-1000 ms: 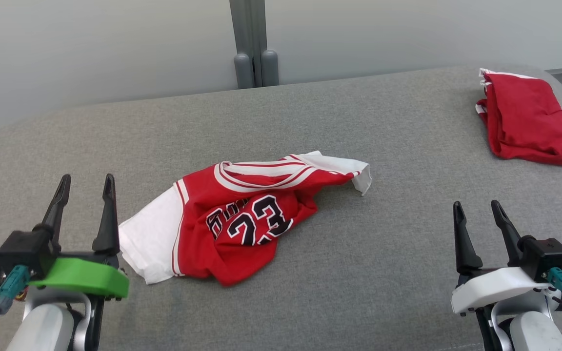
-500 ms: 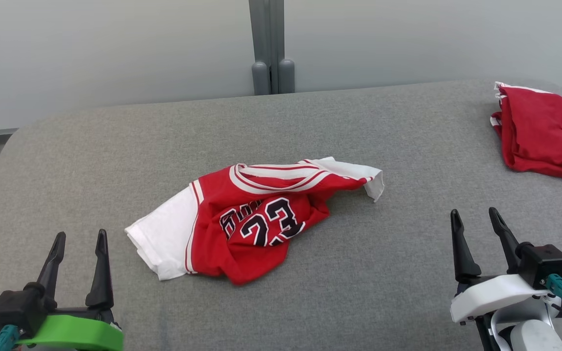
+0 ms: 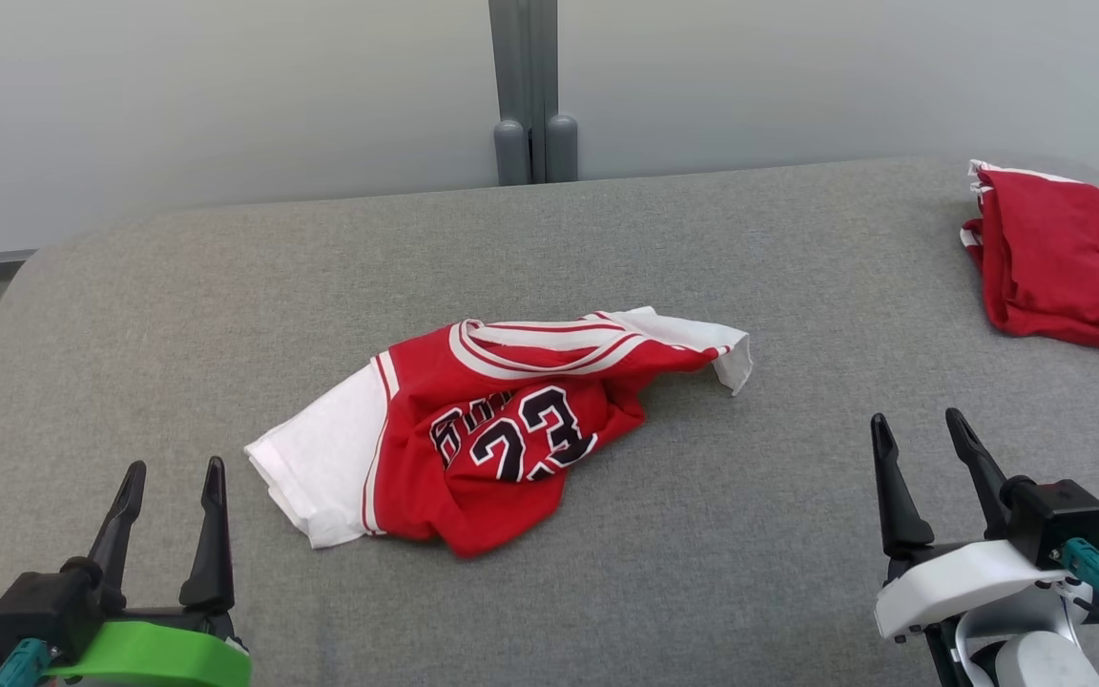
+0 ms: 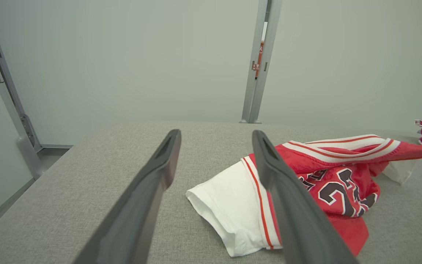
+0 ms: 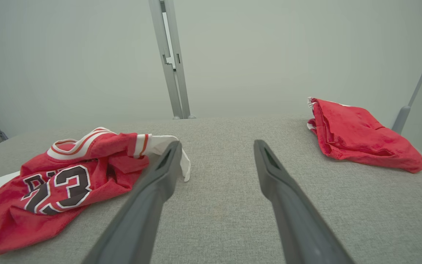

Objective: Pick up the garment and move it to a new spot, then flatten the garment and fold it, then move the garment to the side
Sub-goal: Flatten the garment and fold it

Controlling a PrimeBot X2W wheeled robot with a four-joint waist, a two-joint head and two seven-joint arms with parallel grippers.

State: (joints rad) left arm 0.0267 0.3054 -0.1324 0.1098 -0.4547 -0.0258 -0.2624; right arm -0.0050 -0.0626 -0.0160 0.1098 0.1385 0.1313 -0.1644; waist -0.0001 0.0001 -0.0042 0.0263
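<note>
The garment (image 3: 483,429) is a crumpled red jersey with white sleeves and the number 23, lying in the middle of the grey padded table (image 3: 664,258). It also appears to the right in the left wrist view (image 4: 306,176) and to the left in the right wrist view (image 5: 60,183). My left gripper (image 3: 175,473) stands open at the lower left, short of the white sleeve, with nothing between its fingers. At the lower right my right gripper (image 3: 917,426) is open and empty, well clear of the jersey.
A second red garment (image 3: 1055,258), folded, lies at the table's far right corner, also in the right wrist view (image 5: 361,134). A grey post (image 3: 524,91) stands behind the table against a pale wall. The table's rounded left edge drops to the floor.
The head camera shifted a second ago, moving the whole picture right and down. Since half a second ago the left gripper has moved a little toward the jersey; the right gripper barely moved.
</note>
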